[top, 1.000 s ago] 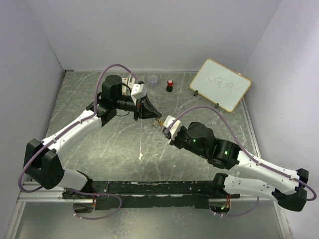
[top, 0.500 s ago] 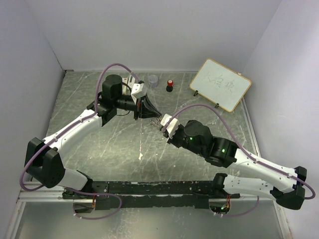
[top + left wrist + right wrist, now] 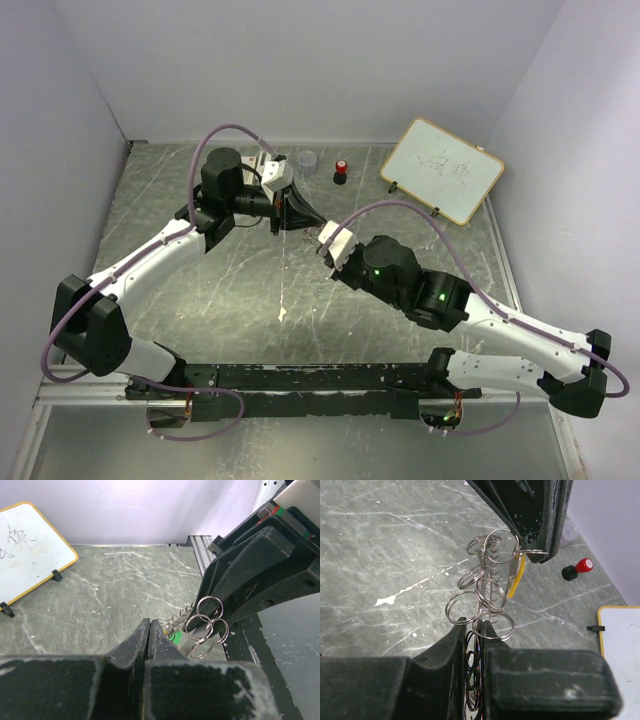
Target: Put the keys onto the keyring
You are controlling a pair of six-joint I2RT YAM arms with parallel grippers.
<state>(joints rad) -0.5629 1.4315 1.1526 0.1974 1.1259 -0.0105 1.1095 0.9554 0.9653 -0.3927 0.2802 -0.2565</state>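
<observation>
The keyring (image 3: 487, 587) is a bunch of thin silvery rings hanging in the air between my two grippers. My right gripper (image 3: 479, 626) is shut on its lower rings, and several more rings show dark between the fingers. My left gripper (image 3: 149, 625) is shut, with a ring of the keyring caught at its tips. In the right wrist view its black fingers (image 3: 532, 515) come down from above. A yellow key (image 3: 517, 580) hangs just under those tips, among the rings. A green key head (image 3: 176, 637) shows beside the left jaws. In the top view the grippers meet over the middle of the table (image 3: 200, 300).
A red-capped black knob (image 3: 341, 170) and a grey round cup (image 3: 307, 160) stand at the back of the marbled table. A yellow-framed whiteboard (image 3: 442, 170) leans on its stand at the back right. White walls close in the table's left, back and right sides.
My right arm has moved slightly back. The left gripper has shifted slightly back. Both stay shut.
</observation>
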